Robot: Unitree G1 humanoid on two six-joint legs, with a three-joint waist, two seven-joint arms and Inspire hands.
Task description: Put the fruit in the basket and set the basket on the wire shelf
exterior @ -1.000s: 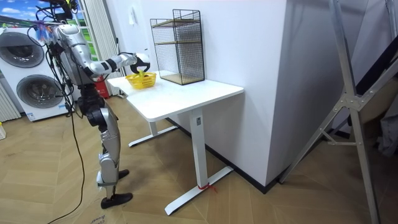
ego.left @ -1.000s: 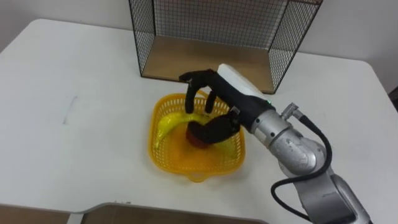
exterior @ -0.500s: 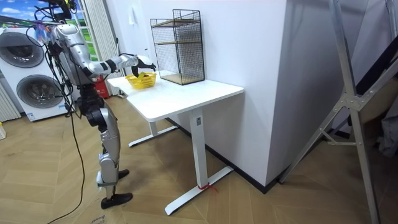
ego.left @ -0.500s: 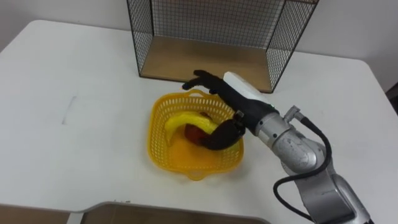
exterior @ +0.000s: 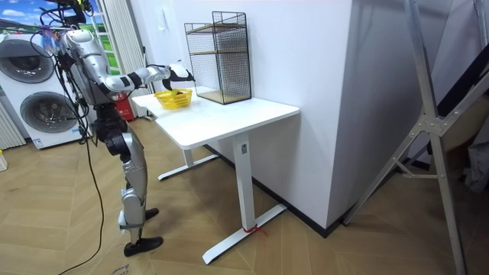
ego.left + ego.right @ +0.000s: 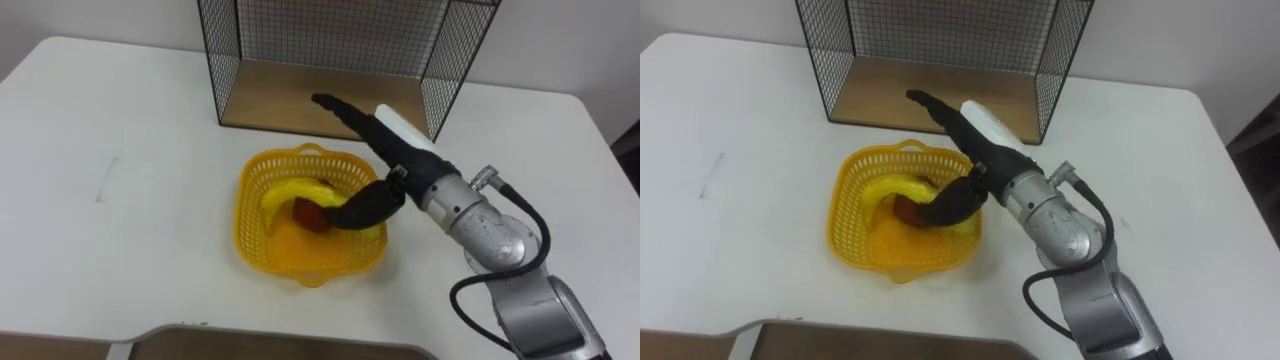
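Observation:
A yellow plastic basket [image 6: 262, 243] [image 6: 852, 238] stands on the white table [image 6: 120, 120], just in front of the black wire shelf [image 6: 330, 50]. In the basket lie a banana [image 6: 285, 195] and a red fruit [image 6: 308, 214]. My right hand [image 6: 400, 135] [image 6: 985, 125] hovers open over the basket's far right rim. Its fingers stretch toward the shelf's wooden floor [image 6: 290, 100], and its thumb hangs down over the fruit. It holds nothing. In the room view I stand at the table's end, right arm reaching out over the basket [image 5: 174, 98] beside the shelf [image 5: 220, 57].
The shelf's open front faces the basket, with a wooden floor at table level. Bare tabletop lies to the left and right of the basket. The table's near edge [image 6: 250, 335] is close below it. Washing machines [image 5: 34, 92] stand behind me.
My right hand has opened over the basket and straightened its fingers toward the shelf. The banana and red fruit stay in the basket. The camera has shifted slightly.

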